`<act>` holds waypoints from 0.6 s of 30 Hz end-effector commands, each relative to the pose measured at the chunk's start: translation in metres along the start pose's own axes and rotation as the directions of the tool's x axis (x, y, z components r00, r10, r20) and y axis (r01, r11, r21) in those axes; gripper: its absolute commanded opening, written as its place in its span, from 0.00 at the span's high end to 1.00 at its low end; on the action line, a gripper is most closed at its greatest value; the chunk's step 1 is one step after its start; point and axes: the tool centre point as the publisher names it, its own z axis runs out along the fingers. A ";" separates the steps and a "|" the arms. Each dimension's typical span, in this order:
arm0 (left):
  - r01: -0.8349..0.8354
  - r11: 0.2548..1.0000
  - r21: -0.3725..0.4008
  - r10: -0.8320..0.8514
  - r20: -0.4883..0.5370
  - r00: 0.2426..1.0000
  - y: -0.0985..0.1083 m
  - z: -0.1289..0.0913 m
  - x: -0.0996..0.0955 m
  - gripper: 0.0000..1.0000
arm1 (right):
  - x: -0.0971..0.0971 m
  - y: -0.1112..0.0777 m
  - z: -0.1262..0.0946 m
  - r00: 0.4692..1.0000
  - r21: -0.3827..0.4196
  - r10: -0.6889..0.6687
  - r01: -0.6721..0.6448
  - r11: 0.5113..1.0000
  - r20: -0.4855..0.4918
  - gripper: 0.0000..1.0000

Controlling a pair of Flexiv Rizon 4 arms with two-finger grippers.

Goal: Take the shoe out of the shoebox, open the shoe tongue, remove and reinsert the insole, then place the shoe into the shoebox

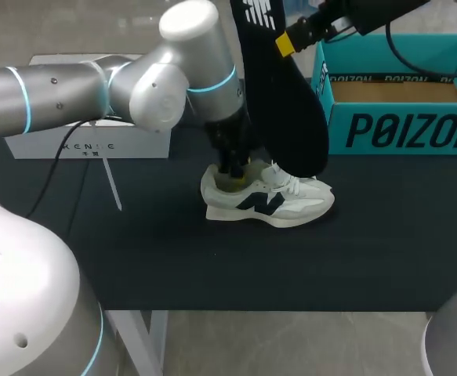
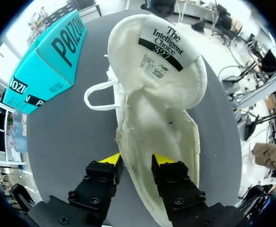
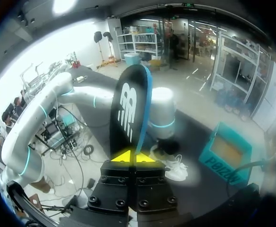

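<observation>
- Left gripper (image 2: 138, 161): our fingers stand a narrow way apart and pinch the heel rim of the shoe (image 2: 152, 109). One finger is outside the wall and one is inside the opening. We judge that this grip pins the shoe to the table (image 1: 134, 258).
- Shoe: it rests on its sole on the dark table with its toe toward our right. It is outside the open shoebox (image 1: 400, 102), which stands at the far right. The tongue is folded forward and the inside is bare.
- Right gripper (image 3: 134, 157): our fingers are almost fully closed and clamp one side edge of the black insole (image 3: 128, 109). The insole hangs over the shoe with its lower end high above the laces. It does not touch them.
- Step in hand: we judge that reinsertion comes next.
- Risk 1: the insole is long and soft and is held at one side edge only. It may buckle or fold at the opening if it goes in too steeply.
- Risk 2: the left finger inside the heel takes up room that the end of the insole needs. The insole may catch on it or seat crooked.
- Risk 3: pushing forward may drag the shoe out of the thin rim grip.
- Risk 4: the tongue may fall back and block the opening.
</observation>
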 end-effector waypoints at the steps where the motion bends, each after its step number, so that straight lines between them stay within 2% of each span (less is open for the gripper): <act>1: -0.001 1.000 -0.006 0.001 -0.010 1.000 -0.002 0.004 -0.004 1.00 | 0.000 0.002 0.001 1.000 0.005 0.001 -0.001 1.000 0.000 1.00; 11: -0.009 1.000 -0.012 0.009 -0.032 0.999 -0.001 0.013 -0.003 1.00 | 0.000 0.002 0.001 1.000 0.005 0.001 -0.001 1.000 0.000 1.00; 18: -0.071 0.997 0.031 0.071 -0.025 0.997 -0.006 -0.003 -0.007 1.00 | 0.000 0.002 0.001 1.000 0.005 0.001 -0.001 1.000 0.000 1.00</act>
